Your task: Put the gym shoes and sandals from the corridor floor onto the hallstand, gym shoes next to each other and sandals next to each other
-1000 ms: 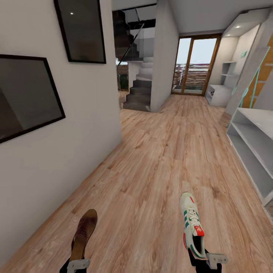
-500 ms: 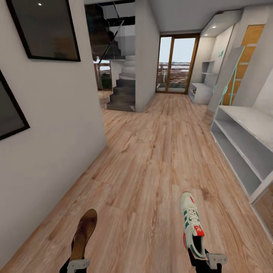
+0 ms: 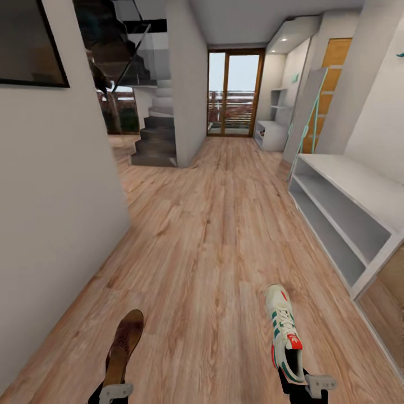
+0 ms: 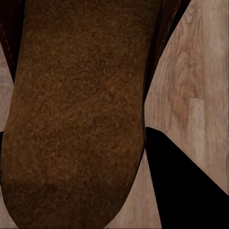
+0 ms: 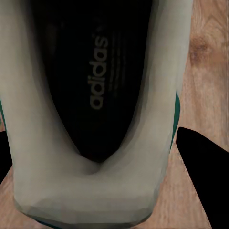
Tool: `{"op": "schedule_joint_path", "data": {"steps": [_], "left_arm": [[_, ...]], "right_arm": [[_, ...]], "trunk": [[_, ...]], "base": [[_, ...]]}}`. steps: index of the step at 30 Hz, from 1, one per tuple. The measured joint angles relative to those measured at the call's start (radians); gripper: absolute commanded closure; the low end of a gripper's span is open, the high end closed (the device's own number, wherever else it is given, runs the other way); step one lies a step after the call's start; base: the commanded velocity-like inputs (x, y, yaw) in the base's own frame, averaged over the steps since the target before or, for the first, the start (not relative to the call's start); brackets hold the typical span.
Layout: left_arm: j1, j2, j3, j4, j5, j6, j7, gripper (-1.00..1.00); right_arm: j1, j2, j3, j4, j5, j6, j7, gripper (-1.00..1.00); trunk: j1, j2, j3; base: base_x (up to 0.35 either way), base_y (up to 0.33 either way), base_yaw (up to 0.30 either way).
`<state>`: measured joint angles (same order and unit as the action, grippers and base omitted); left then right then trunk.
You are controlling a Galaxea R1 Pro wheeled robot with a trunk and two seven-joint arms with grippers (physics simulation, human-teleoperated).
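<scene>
Gym shoe (image 3: 284, 332) sits lower right of the head frame, heel end clamped in my right tool (image 3: 306, 387), toe pointing up-frame over the corridor floor (image 3: 213, 235). Sandal (image 3: 124, 346) is lower left, gripped at the heel by my left tool (image 3: 109, 393). In the right wrist pic the shoe's (image 5: 95, 109) heel cup sits between the dark fingers (image 5: 202, 181); in the left wrist pic the sandal sole (image 4: 78, 114) sits against a dark finger (image 4: 186, 186).

Hallstand (image 3: 273, 120) w/ stepped wall shelves is far off, upper right by the glass door. A plain white two-shelf bench (image 3: 342, 207) is much nearer, right edge.

Risks, as I judge them:
- Wrong rack: the near bench is tempting, but it has no upper shelves.
- Both items held only by the heel, so long lever; a bump or quick turn could make one swing or slip out onto the floor.
- Narrow run btwn left wall (image 3: 62, 185) and bench, so a toe could clip either.
</scene>
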<state>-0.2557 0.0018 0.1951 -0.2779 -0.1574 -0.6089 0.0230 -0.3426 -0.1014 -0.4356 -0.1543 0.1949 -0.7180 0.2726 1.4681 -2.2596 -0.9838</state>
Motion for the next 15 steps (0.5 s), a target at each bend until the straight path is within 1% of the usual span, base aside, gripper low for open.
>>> {"op": "schedule_joint_path", "data": {"steps": [15], "left_arm": [[0.000,0.000,0.000,0.000,0.000,0.000,0.000,1.00]], "right_arm": [[0.000,0.000,0.000,0.000,0.000,0.000,0.000,1.00]], "trunk": [[0.000,0.000,0.000]], "base": [[0.337,0.000,-0.269]]}}
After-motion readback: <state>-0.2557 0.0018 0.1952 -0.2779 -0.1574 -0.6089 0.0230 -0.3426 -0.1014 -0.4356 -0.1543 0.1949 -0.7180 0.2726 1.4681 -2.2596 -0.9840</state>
